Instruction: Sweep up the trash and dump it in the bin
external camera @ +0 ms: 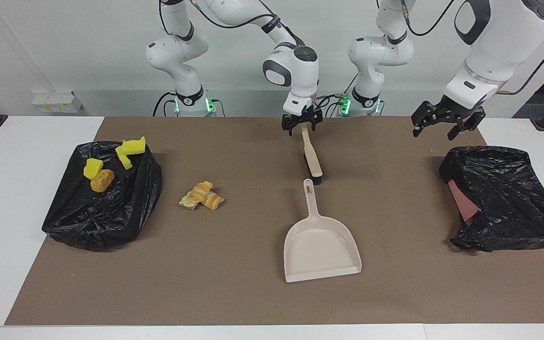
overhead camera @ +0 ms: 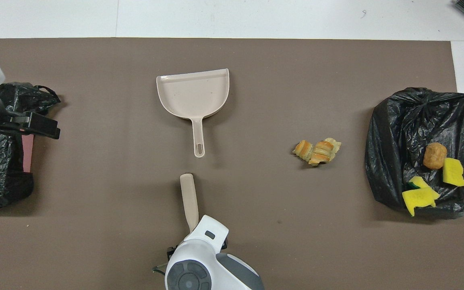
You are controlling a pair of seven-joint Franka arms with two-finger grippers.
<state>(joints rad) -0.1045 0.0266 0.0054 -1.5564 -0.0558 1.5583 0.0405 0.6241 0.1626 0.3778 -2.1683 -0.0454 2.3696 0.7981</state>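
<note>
Grasping the brush (external camera: 311, 158) is the step in hand: the right claw (external camera: 301, 123) is hanging spread over the brush's handle end, pinching nothing, with the brush lying flat on the tabletop (external camera: 253, 293) and its bristles just beside the dustpan (external camera: 321, 245) handle. A good grasp is likely calling for lowering straight down and closing across the narrow handle. The left claw (external camera: 444, 123) is waiting, spread and empty, over the bag-lined bin (external camera: 503, 198). The pastry chunks (external camera: 202, 196) are lying on the brown mat, while the yellow sponge bits (external camera: 130, 150) and orange-brown lump (external camera: 102, 180) are resting on a black bag (external camera: 102, 212) toward the right arm's end.
</note>
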